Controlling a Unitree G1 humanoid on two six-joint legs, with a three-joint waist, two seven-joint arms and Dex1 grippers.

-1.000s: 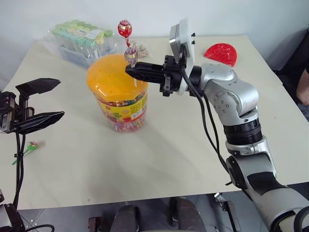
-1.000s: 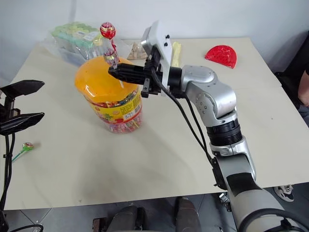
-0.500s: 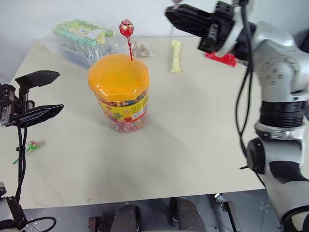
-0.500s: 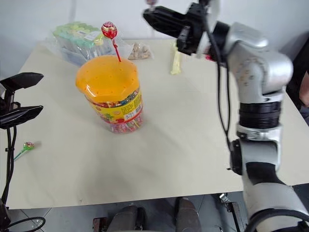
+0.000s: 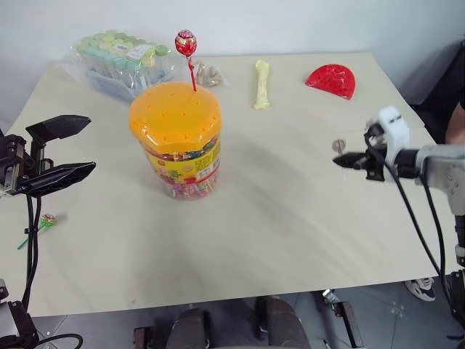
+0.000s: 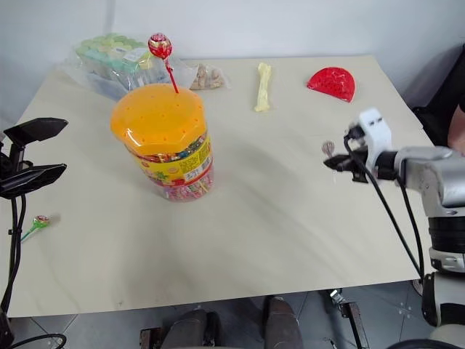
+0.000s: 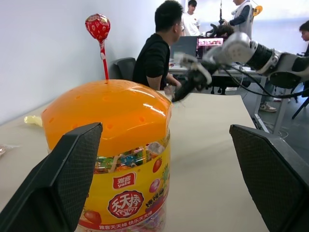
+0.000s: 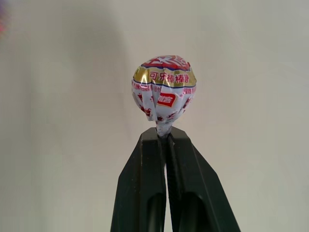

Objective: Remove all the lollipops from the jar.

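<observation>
The jar (image 5: 176, 138), clear with an orange holed lid and a yellow-red label, stands left of the table's middle. A red lollipop (image 5: 186, 42) sticks up from the back of its lid. My right gripper (image 5: 341, 161) hovers over the table's right side, shut on the stick of a white lollipop (image 8: 164, 85), whose head (image 5: 338, 146) shows just above the tips. A green lollipop (image 5: 48, 219) lies on the table near the left edge. My left gripper (image 5: 78, 149) stands open to the left of the jar, holding nothing.
A clear bag of green-lidded tubs (image 5: 120, 61) lies at the back left. A small wrapped item (image 5: 211, 73), a pale yellow bone-shaped stick (image 5: 261, 83) and a red half-round piece (image 5: 332, 79) lie along the far side. People sit beyond the table (image 7: 157, 53).
My right gripper pulled the white lollipop off the jar's lid, swung up and right, then came down over the table's right side. The left gripper stayed still.
</observation>
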